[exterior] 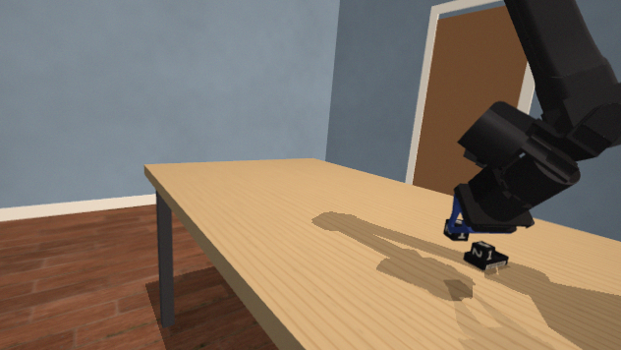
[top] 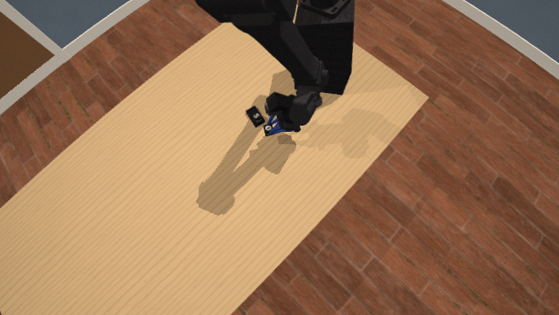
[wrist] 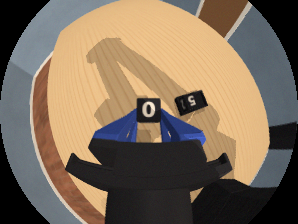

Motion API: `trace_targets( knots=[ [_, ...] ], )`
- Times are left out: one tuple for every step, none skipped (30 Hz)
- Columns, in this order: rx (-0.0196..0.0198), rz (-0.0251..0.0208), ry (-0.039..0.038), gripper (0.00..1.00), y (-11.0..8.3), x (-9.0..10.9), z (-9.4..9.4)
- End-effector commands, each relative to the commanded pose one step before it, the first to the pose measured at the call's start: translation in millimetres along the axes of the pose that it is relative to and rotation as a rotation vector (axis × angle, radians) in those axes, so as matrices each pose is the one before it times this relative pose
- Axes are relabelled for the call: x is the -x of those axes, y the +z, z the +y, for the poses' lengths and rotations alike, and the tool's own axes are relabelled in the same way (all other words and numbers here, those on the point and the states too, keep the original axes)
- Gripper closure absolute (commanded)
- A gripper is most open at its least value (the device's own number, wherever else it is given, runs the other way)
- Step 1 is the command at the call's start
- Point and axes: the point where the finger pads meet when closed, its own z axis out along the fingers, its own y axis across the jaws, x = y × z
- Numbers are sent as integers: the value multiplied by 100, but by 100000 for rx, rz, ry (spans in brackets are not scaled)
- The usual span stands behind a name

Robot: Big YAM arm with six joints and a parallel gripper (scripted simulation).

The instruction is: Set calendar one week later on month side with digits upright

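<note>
1. Gripper (wrist: 149, 121) is closed on a black cube (wrist: 148, 110); blue fingers flank it left and right in the wrist view. The cube sits at the fingertips, between them, its "0" face turned toward the wrist camera and reading upright there.
2. Top view: the same cube (top: 269, 128) shows a "0" on its upper face, at the low end of the black wrist, with blue finger parts just beside it.
3. Exterior view: the held cube (exterior: 455, 232) is off the table (exterior: 275, 206), a gap showing below it. It is tilted, one lower corner down. The digit on the face toward this camera is too small to read.
4. The tray with the second cube (exterior: 485, 255) lies flat on the table, near the gripper and below the held cube, not touching it. Exterior view reads "2" and "1" on its near side.
5. Top view: the tray (top: 255, 116) is a small dark oblong with its long axis on a diagonal, upper-left to lower-right, a "5" on the upward face. It sits just beside the held cube, on the side away from the arm.
6. Wrist view: the tray (wrist: 192, 102) lies to the right of the held cube, slightly tilted in frame, "5" visible.
7. The month name cannot be made out in any view.
</note>
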Motion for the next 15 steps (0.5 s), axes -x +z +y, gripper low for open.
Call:
trace_targets(
  knots=[
    [333, 69, 887, 74, -1002, 595, -99],
    [-117, -308, 894, 74, 221, 202, 193],
    [-317, 179, -66, 74, 130, -132, -68],
    [0, 0, 0, 74, 0, 0, 0],
    [0, 0, 0, 74, 0, 0, 0],
    [-1246, 1385, -2182, 74, 83, -992, -771],
    [432, -455, 714, 74, -7, 131, 118],
    [111, -118, 188, 74, 0, 34, 31],
    [27, -29, 46, 74, -3, 21, 16],
    [54, -58, 82, 74, -5, 42, 32],
    [4, -4, -201, 74, 0, 3, 2],
    [0, 0, -50, 74, 0, 0, 0],
    [0, 0, -1, 74, 0, 0, 0],
    [-97, 171, -15, 74, 9, 38, 2],
    [135, 267, 1067, 74, 52, 468, 217]
  ],
)
